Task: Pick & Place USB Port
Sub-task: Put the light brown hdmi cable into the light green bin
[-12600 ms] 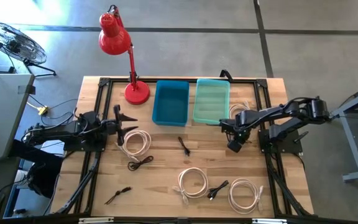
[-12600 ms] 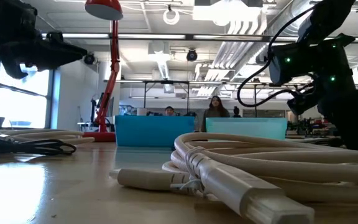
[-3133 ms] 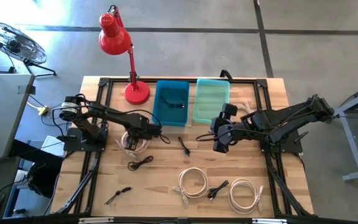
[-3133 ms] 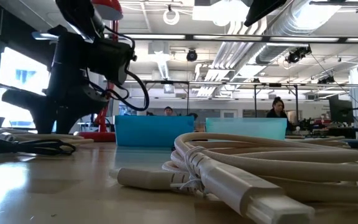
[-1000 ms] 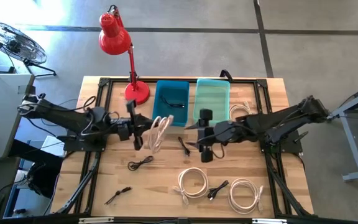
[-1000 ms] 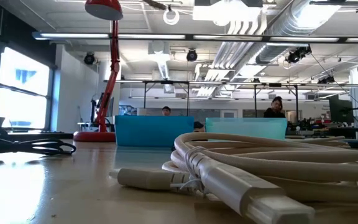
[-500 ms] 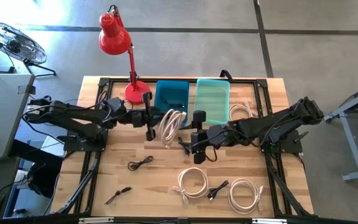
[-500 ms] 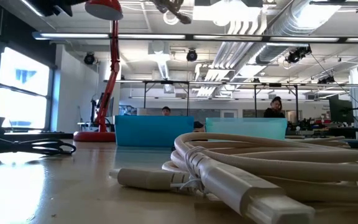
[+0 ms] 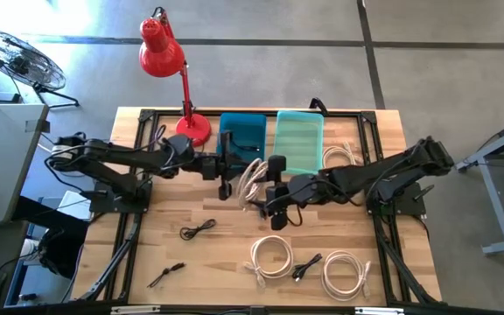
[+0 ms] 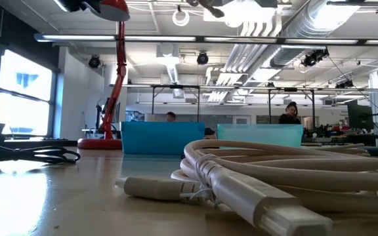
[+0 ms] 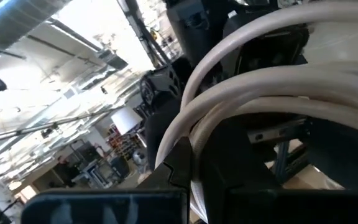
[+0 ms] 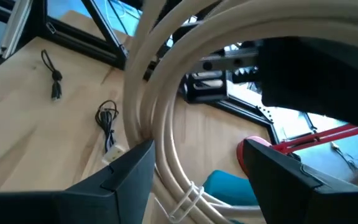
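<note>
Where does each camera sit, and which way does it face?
High: overhead, facing down; both arms, left tool gripping white cable coil.
Low: at tabletop level, facing the room; no arm visible.
Left wrist: on left arm, its dark fingers around the coil.
Right wrist: right tool open around coil.
Shared: the coil; blue bin.

Wooden table (image 9: 147, 254) bears cables (image 9: 271, 257), bins (image 9: 297, 140), lamp (image 9: 191, 129).

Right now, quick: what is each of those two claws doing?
Left gripper: shut on the white cable coil, held up near the blue bin.
Right gripper: open, its fingers either side of the same coil.
</note>
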